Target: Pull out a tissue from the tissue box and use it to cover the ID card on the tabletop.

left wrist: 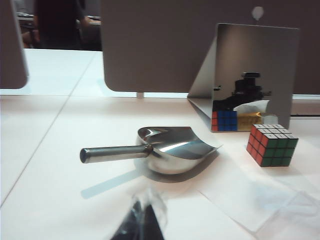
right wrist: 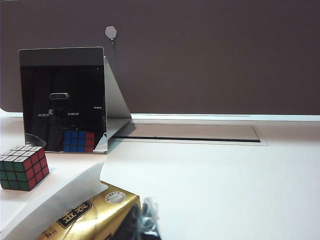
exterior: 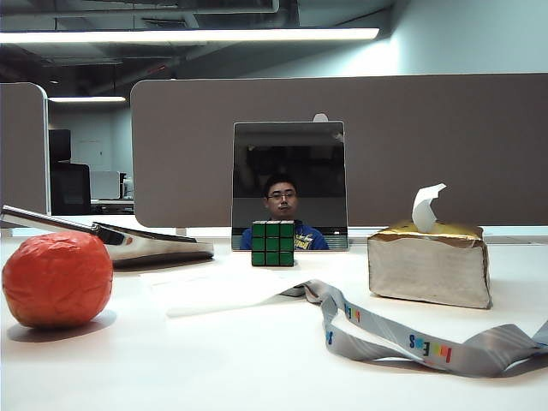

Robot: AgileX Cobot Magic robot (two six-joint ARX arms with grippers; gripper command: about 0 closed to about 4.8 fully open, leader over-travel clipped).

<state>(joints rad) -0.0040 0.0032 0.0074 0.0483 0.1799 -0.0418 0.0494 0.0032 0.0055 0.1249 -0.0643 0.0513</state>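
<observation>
White paper lies spread flat across the middle of the tabletop (exterior: 257, 360) in the exterior view — the tissue (exterior: 227, 289), laid just in front of the Rubik's cube (exterior: 273, 242), and judging by the grey lanyard (exterior: 402, 336) that runs out from under its right edge toward the lower right of the frame, it seems to be lying over the ID card, which I cannot see at all. That would make the covering look done, or close to it. Right of centre sits the gold tissue box (exterior: 430, 264), with a fresh sheet poking up from its slot, ready for another pull. Neither arm shows in the exterior view, so both look drawn back. In the left wrist view the left gripper (left wrist: 141, 222) is only a dark blur at the bottom edge, hanging above the table near the steel scoop (left wrist: 160, 150); its fingers are together on nothing. The right gripper (right wrist: 142, 222) shows at the bottom of its own view, just beside the box's gold top — its fingers pressed together on nothing. At the left edge of the exterior view rests an orange ball (exterior: 56, 279), and a mirror (exterior: 289, 184) stands behind the cube.
</observation>
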